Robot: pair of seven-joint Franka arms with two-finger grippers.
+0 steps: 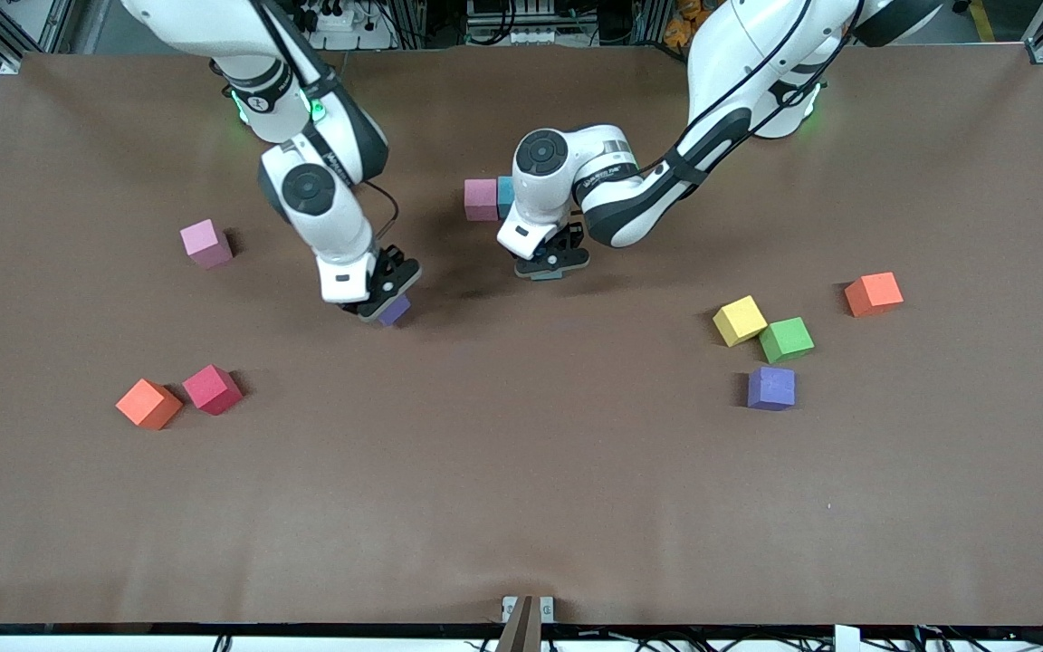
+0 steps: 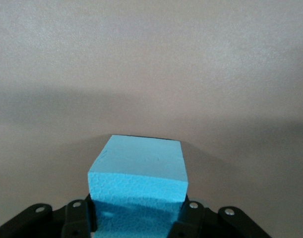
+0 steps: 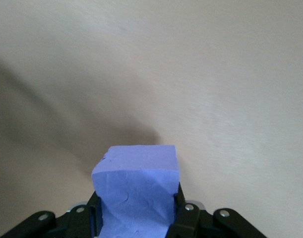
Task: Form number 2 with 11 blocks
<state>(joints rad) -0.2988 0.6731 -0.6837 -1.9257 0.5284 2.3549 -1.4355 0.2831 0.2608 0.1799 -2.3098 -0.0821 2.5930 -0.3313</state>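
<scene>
My right gripper (image 1: 386, 303) (image 3: 136, 213) is shut on a purple block (image 1: 396, 311) (image 3: 136, 183), low at the table's middle. My left gripper (image 1: 550, 263) (image 2: 136, 213) is shut on a light blue block (image 2: 139, 173), low over the table. It is just nearer the front camera than a pink block (image 1: 480, 199) and a light blue block (image 1: 505, 196) that stand side by side. No number 2 figure shows, only that pair.
Loose blocks lie toward the right arm's end: pink (image 1: 206, 244), red (image 1: 212, 389), orange (image 1: 149, 404). Toward the left arm's end lie yellow (image 1: 740, 321), green (image 1: 786, 340), purple (image 1: 771, 388) and orange (image 1: 874, 293). Bare brown table (image 1: 521, 471) spreads nearer the front camera.
</scene>
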